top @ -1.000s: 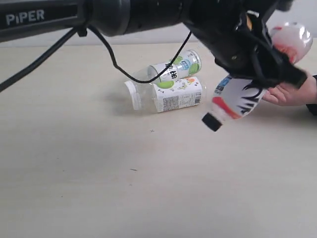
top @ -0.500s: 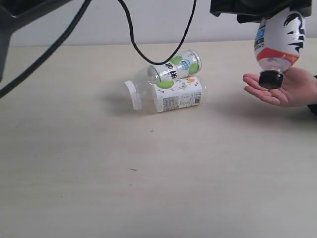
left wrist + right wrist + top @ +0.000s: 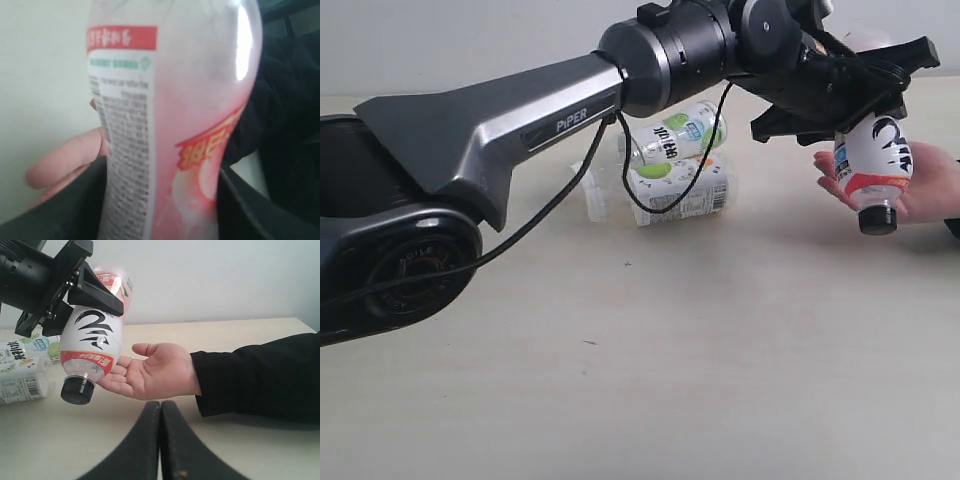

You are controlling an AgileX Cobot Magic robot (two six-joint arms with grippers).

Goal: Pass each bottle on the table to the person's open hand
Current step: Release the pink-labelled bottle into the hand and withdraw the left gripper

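Observation:
My left gripper (image 3: 860, 100) reaches across to the right and is shut on the pink-red bottle (image 3: 873, 165), which hangs cap down. Its black cap (image 3: 877, 220) sits just in front of the person's open hand (image 3: 932, 185), palm up with a dark sleeve. The right wrist view shows the same bottle (image 3: 92, 347) against the fingers of the hand (image 3: 155, 370). Up close, the bottle (image 3: 165, 125) fills the gap between my left gripper's (image 3: 160, 200) jaws. Two white-labelled bottles (image 3: 675, 130) (image 3: 675, 192) lie on the table (image 3: 620, 380). My right gripper (image 3: 160, 407) is shut and empty, above the table, back from the hand.
The left arm's grey link (image 3: 520, 120) and black cable (image 3: 630, 190) span the table's left and middle, partly hiding the lying bottles. The person's dark sleeve (image 3: 260, 375) rests on the table at the right. A pale wall stands behind.
The left gripper has come down with the pink-red bottle, from above the palm to cap level with the fingers. The arm's body has swung into view. The lying bottles have not moved.

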